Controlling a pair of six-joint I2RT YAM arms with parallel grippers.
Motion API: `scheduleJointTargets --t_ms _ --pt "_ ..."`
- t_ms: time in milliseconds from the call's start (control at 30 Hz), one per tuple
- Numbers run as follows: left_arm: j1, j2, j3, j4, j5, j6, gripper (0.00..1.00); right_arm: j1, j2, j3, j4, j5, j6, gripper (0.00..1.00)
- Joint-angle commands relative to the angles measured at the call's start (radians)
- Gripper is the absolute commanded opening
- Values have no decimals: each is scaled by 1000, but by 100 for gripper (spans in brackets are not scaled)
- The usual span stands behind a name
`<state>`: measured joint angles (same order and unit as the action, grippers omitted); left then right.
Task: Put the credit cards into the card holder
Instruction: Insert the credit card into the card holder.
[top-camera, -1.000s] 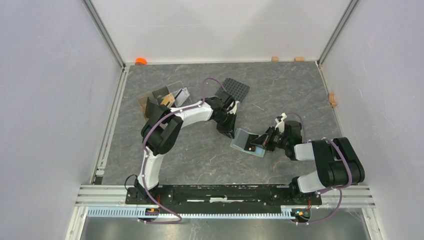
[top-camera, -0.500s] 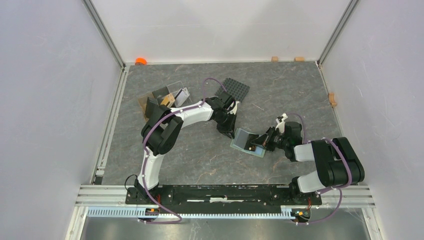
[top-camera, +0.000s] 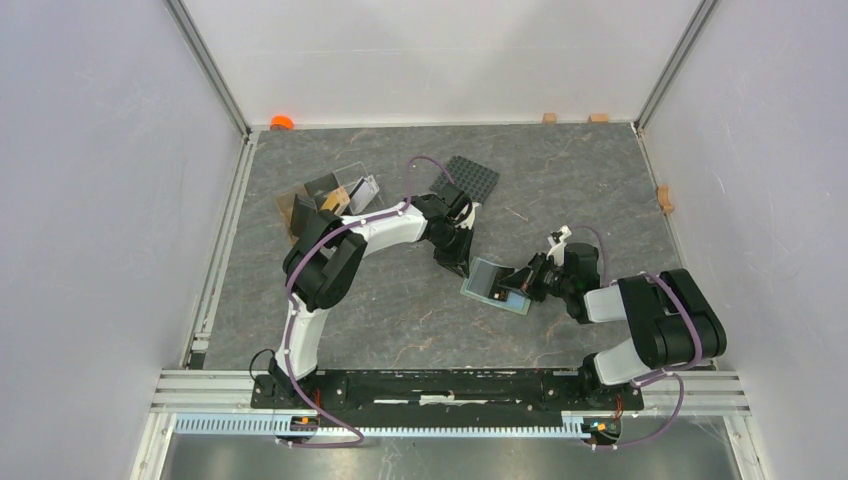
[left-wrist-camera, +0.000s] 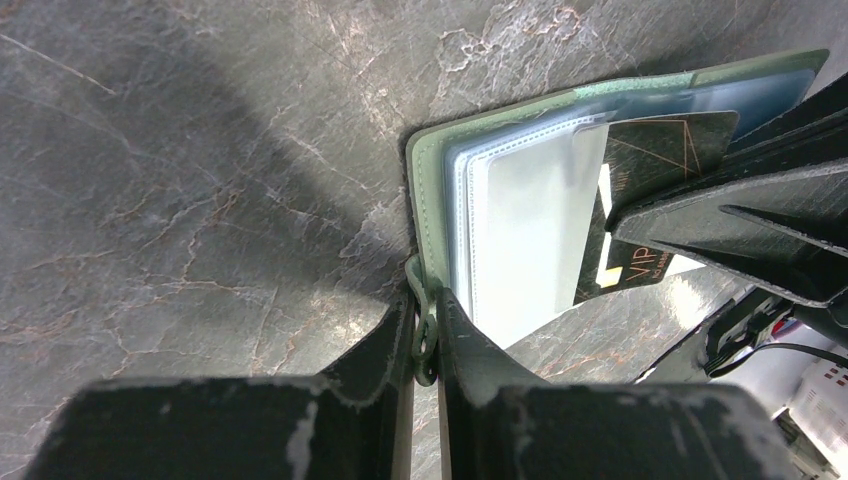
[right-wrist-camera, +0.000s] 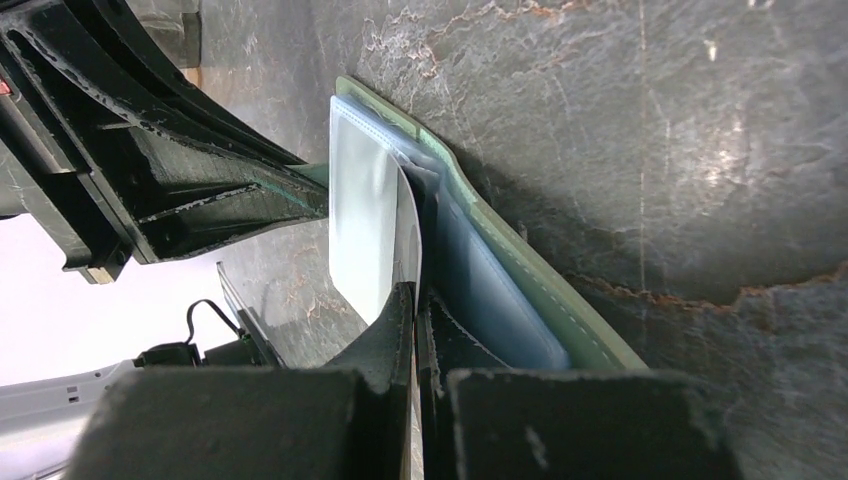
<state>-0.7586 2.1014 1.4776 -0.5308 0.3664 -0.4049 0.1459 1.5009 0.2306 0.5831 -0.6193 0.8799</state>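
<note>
The card holder (top-camera: 487, 278) lies open on the table, sage-green outside with clear sleeves over a light blue inside. My left gripper (top-camera: 458, 265) is shut on the small green strap (left-wrist-camera: 427, 335) at its edge. My right gripper (top-camera: 522, 282) is shut on a black credit card (left-wrist-camera: 655, 160) with gold lines, whose far end overlaps a clear sleeve (left-wrist-camera: 530, 220). In the right wrist view the card runs edge-on between my right gripper (right-wrist-camera: 416, 300) fingers, beside the holder's green cover (right-wrist-camera: 530, 290). More credit cards (top-camera: 345, 190) lie in a tray at the back left.
A brown open tray (top-camera: 292, 205) sits at the back left beside the left arm. A black studded plate (top-camera: 470, 180) lies behind the left gripper. An orange object (top-camera: 281, 122) and small wooden blocks (top-camera: 549, 117) line the far edge, another block (top-camera: 665, 198) the right edge.
My right gripper has moved a little left with the black card, farther over the open holder. The left gripper has stayed on the strap.
</note>
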Motion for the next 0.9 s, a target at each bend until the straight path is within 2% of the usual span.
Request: scheduleJointTargets --t_ms 0,300,433,867 --pt "-44 40 17 -6 37 9 15 36 40 -19 -39 146 -21 0" --pt "-48 40 18 -6 42 5 13 80 62 1 -22 153 -4 0" --pt "-48 35 15 -6 25 6 2 86 50 7 -30 154 -10 7" --pt "-48 12 -32 15 3 -14 2 86 -188 101 -388 334 -190 31"
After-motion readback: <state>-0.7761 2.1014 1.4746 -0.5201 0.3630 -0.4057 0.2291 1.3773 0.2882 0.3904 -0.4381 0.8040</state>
